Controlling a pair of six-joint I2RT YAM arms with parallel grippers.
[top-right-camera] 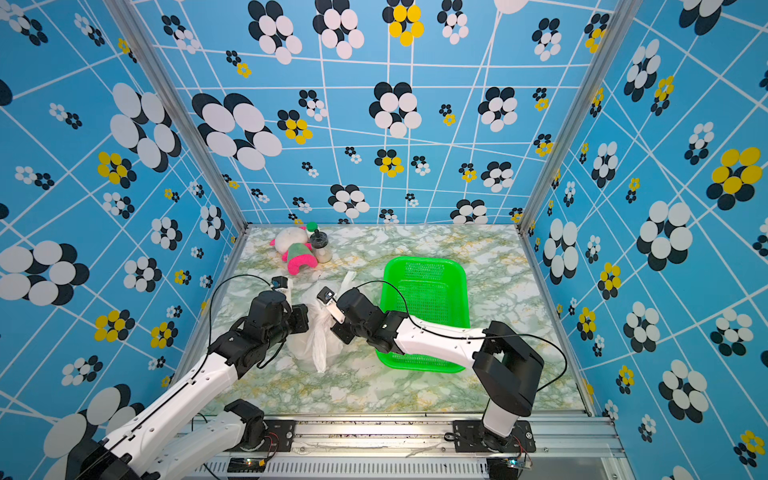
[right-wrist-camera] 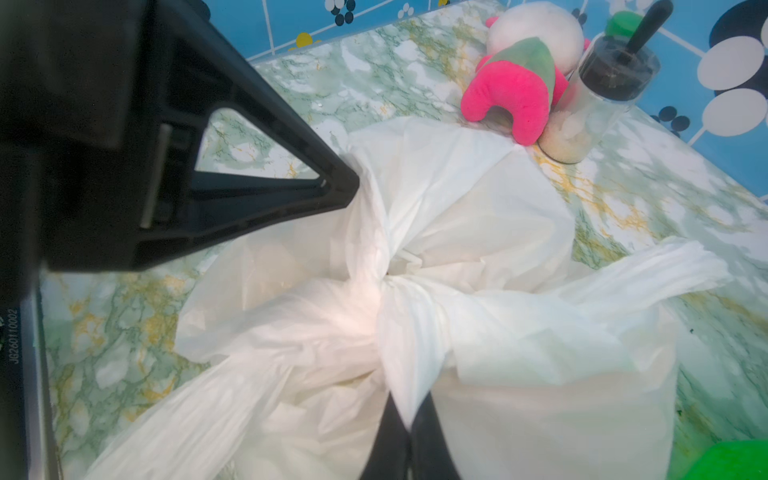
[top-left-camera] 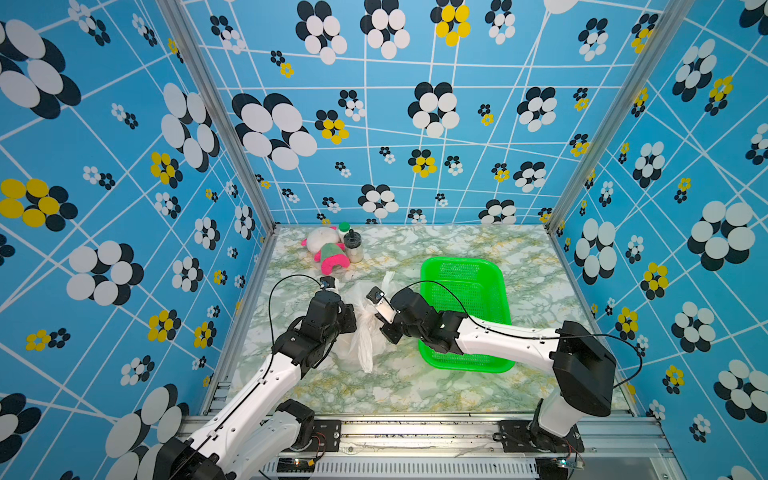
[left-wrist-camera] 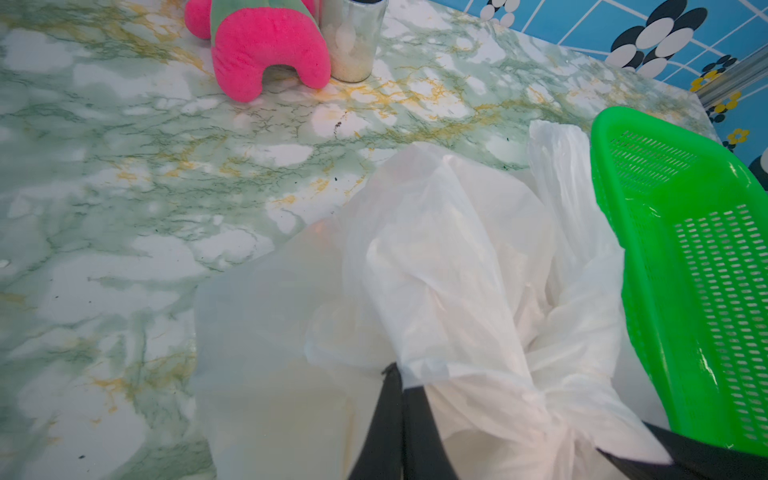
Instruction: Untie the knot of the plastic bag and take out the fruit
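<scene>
The knot (right-wrist-camera: 386, 291) sits on top of the plastic bag (top-left-camera: 361, 336), which lies on the table (top-left-camera: 415, 386) between my two arms. The bag is just left of the green mesh basket (top-left-camera: 461, 262) and nearer to me than the plush toy (top-left-camera: 328, 251) in the far left corner.

Both claws are fully closed on plastic. The left claw (left-wrist-camera: 395, 372) pinches a band of the bag that leads into the knot. The right claw (right-wrist-camera: 409, 399) pinches a fold right up against the knot. I cannot make out the fruit through the cloudy film, so I cannot tell how it is lying inside.

My main worry is that I cannot tell whether either claw holds a loose strap end or a loaded strand. If I pull the arms apart on the wrong strands, I think the knot will cinch tighter rather than open.

The film looks thin and slippery. A hard pull could stretch or tear it at the pinch, or it could slide out of a claw and I would lose the grip.

The bag also looks light. An upward pull may lift or drag the whole thing instead of working the tie, and it could knock against the basket wall on the right. If it tips or splits, the fruit could roll across the table, possibly out of reach.
</scene>
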